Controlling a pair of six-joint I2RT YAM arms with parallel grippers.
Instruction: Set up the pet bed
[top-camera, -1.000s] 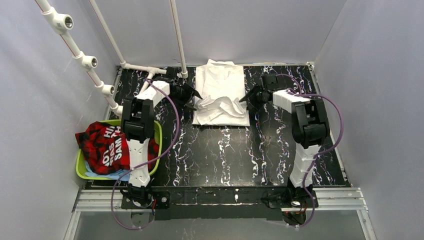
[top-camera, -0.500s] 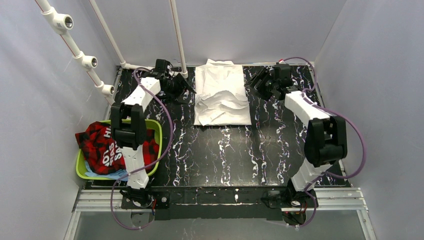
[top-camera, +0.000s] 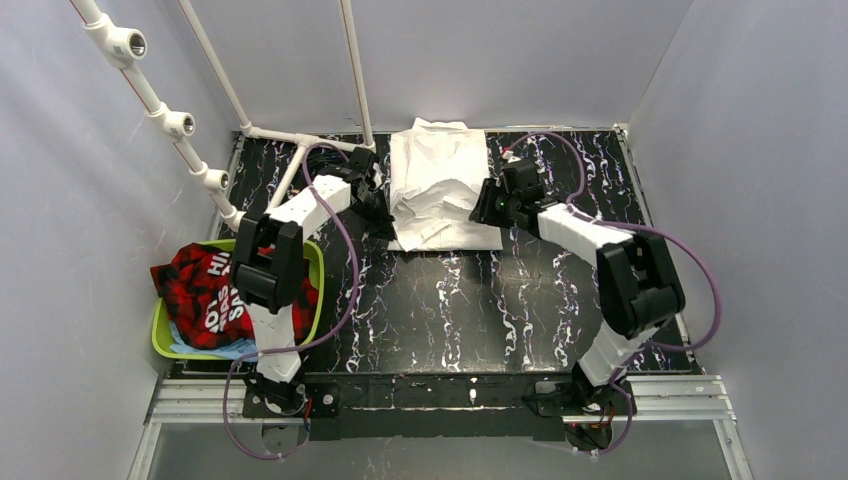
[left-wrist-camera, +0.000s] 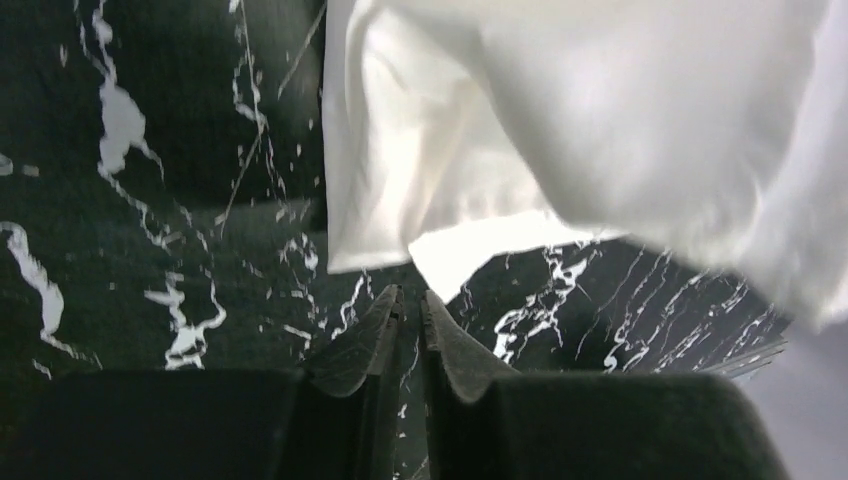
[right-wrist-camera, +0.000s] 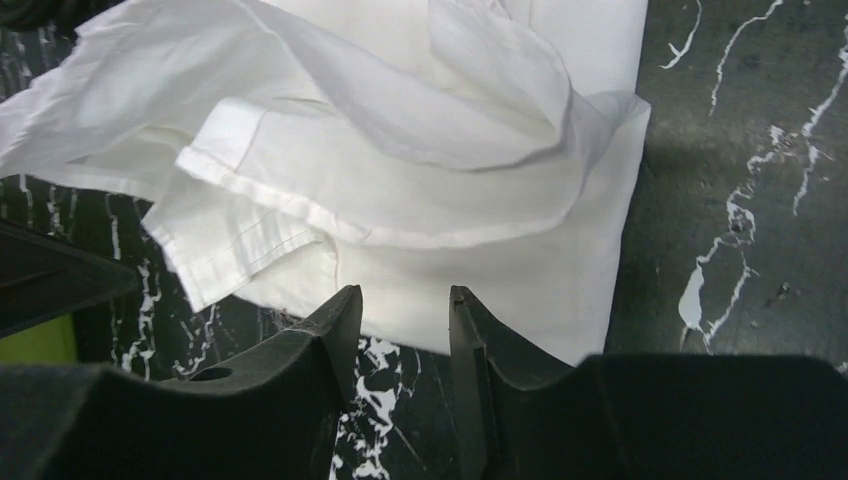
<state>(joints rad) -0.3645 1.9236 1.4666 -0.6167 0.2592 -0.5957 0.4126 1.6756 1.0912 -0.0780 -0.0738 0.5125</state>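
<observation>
left end effector (left-wrist-camera: 412, 298) closed, empty; right end effector (right-wrist-camera: 403, 300) slightly parted, empty, both flanking white cloth (top-camera: 440, 185) on counter (top-camera: 450, 310).

The white cloth (left-wrist-camera: 600, 120) is blurred in the left wrist view and runs off its top and right edges. In the right wrist view the top edge cuts its far part. From above, the left arm (top-camera: 265, 270) hides part of the green basket (top-camera: 160, 335) and of the red shirt (top-camera: 195, 280) lettering.
</observation>
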